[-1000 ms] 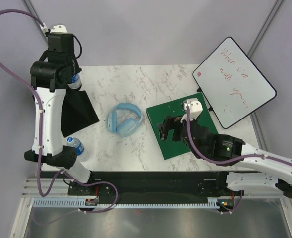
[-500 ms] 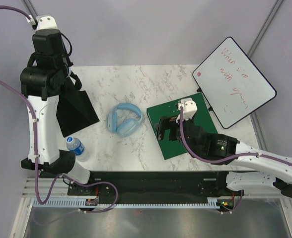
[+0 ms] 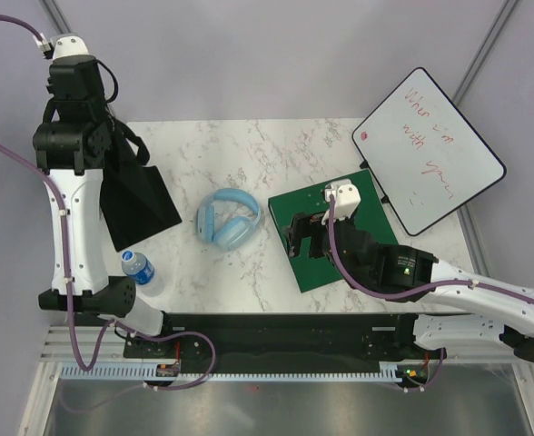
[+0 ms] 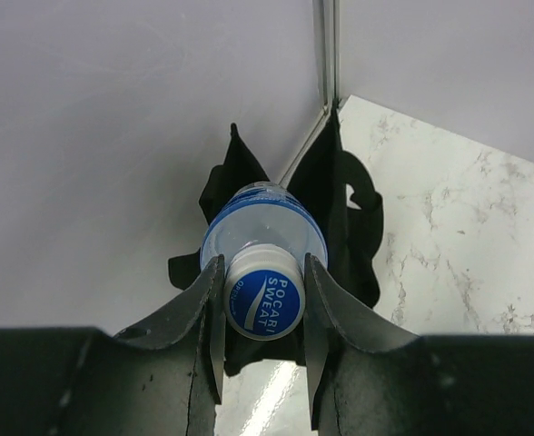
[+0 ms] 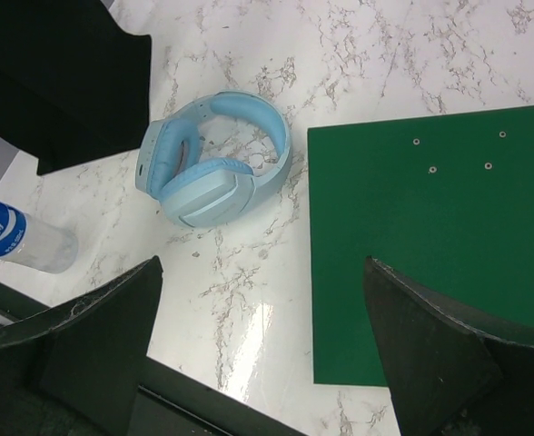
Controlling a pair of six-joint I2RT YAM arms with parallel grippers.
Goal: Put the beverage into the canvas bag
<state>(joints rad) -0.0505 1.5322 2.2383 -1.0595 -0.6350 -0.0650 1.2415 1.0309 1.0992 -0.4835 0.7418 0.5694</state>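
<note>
Left claw (image 4: 263, 265) is shut tight on the neck of a Pocari Sweat bottle (image 4: 262, 218), one finger on each side, just under the blue and white cap. The bottle hangs with its cap facing the wrist camera and its body pointing away. Black cloth of the canvas bag (image 4: 340, 191) shows behind the bottle on both sides. I cannot tell if the bottle's bottom is inside the bag.

From above, the left arm is lifted high over the far left part of the table (image 3: 249, 145), and it hides its own claw. The canvas bag (image 3: 144, 204) stands open below it, with its loop handles at the far end.

Right claw (image 5: 262, 263) is wide open and holds nothing. It hangs over the table at the left edge of a green board (image 5: 430, 236). Light blue headphones (image 5: 217, 163) lie between the bag and the board. A second bottle (image 3: 140, 268) with a blue label stands near the bag, at the front left. A whiteboard (image 3: 428, 150) with red writing sits at the far right.
</note>
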